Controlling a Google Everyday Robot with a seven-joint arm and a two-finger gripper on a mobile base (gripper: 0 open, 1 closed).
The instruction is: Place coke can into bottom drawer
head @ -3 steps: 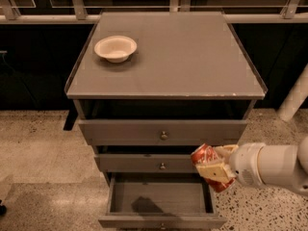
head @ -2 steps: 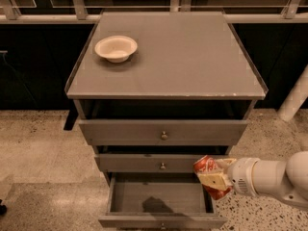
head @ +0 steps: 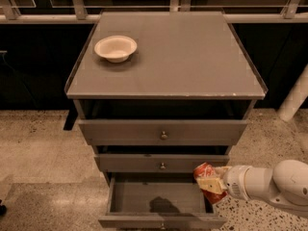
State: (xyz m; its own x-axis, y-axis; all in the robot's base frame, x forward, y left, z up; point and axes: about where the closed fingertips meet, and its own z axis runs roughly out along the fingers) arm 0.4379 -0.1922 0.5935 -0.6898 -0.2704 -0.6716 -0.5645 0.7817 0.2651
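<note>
The coke can (head: 204, 171), red with white lettering, is held in my gripper (head: 210, 183) at the right end of the open bottom drawer (head: 159, 196). The can hangs just above the drawer's right rear corner, tilted. The gripper's pale fingers (head: 210, 184) are shut around the can's middle. My white arm (head: 269, 184) comes in from the lower right. The bottom drawer is pulled out and its grey tray holds only a shadow. The knob on its front (head: 161, 226) shows at the bottom edge.
Two upper grey drawers (head: 163, 132) (head: 162, 163) stand slightly open above. A cream bowl (head: 115, 47) sits at the cabinet top's (head: 183, 57) back left. A white post (head: 294, 100) stands at the right on the speckled floor.
My gripper with the can has moved down, from beside the middle drawer's front to the right end of the bottom drawer.
</note>
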